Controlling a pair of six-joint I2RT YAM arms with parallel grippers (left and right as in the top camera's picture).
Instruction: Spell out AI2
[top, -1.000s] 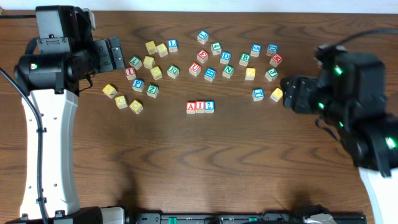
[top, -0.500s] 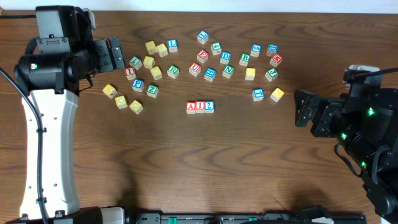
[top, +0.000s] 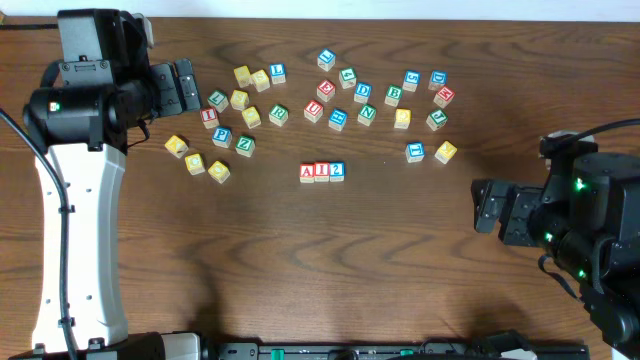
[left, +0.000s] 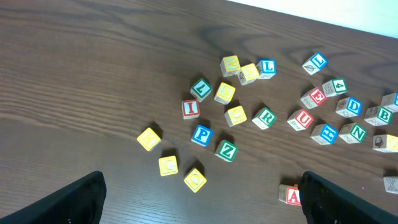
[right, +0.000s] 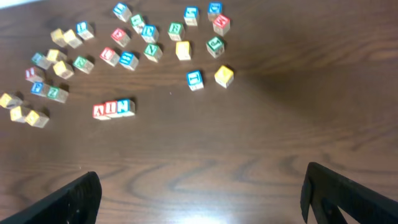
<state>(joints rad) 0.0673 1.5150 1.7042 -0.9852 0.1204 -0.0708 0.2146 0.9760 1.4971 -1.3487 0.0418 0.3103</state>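
since the three blocks lay touching in one short row near the middle of the table (top: 400, 270), the word looked spelled. the red a block (top: 307, 172) sat at the left arm's end, the red i block (top: 321, 171) in the middle, and the blue 2 block (top: 336, 170) at the right arm's end. the row stood well apart from the loose blocks scattered further back.

neither claw held anything. the left claw (top: 186, 86) hung with its fingers spread wide beside the left-hand scatter, near a spare red i block (top: 209, 116). the right claw (top: 484, 206) was out to the right, also wide open and empty, well clear of the row and of the blue block (top: 415, 152) and yellow block (top: 446, 152) nearest it.

to my eye the step in hand was simply backing off and leaving the row alone. doing that well meant keeping both arms out at the sides and never sweeping across the middle. the blocks looked light and would likely slide at a brush, which could break the line or turn a letter. the row read fairly straight, so a corrective nudge seemed more risk than gain.
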